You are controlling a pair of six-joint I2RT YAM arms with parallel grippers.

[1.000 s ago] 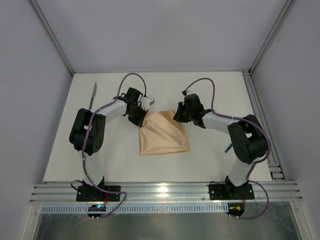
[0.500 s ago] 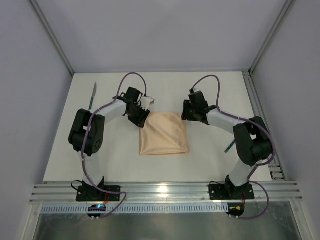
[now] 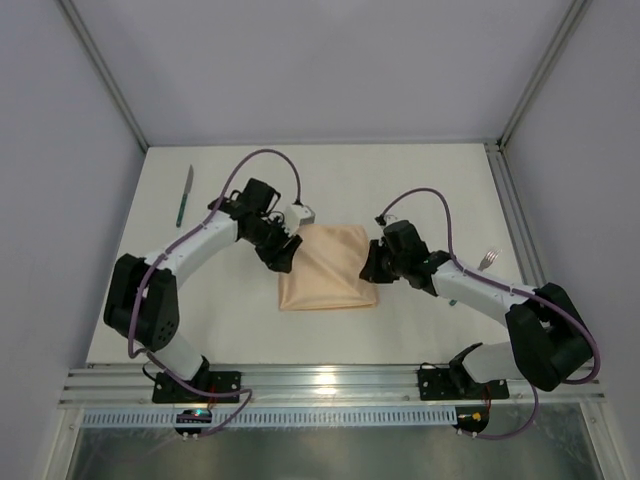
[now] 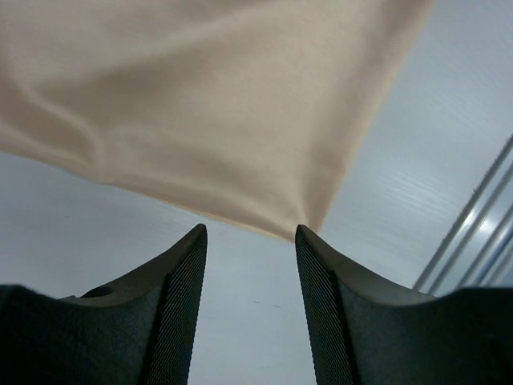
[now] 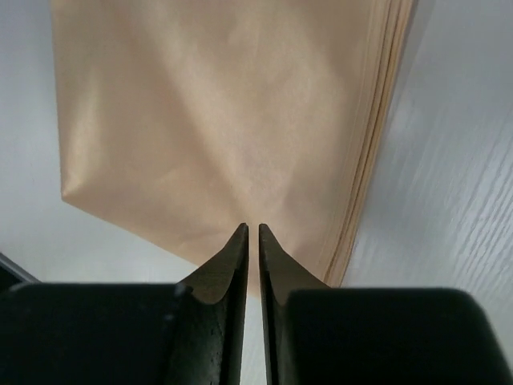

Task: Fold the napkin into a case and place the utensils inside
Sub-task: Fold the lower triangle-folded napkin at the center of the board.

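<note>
One folded napkin (image 3: pixel 328 268), one knife (image 3: pixel 185 194) far left, perhaps one fork (image 3: pixel 488 260) right

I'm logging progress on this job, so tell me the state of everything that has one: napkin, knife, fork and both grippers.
napkin: folded in layers, flat on the table, not yet a narrow case
knife: lying at far left, outside the napkin
fork: lying at right, partly hidden
left gripper: open, napkin corner just beyond its tips, not gripped
right gripper: nearly shut, tips over the napkin's layered edge; pinch unclear
</note>
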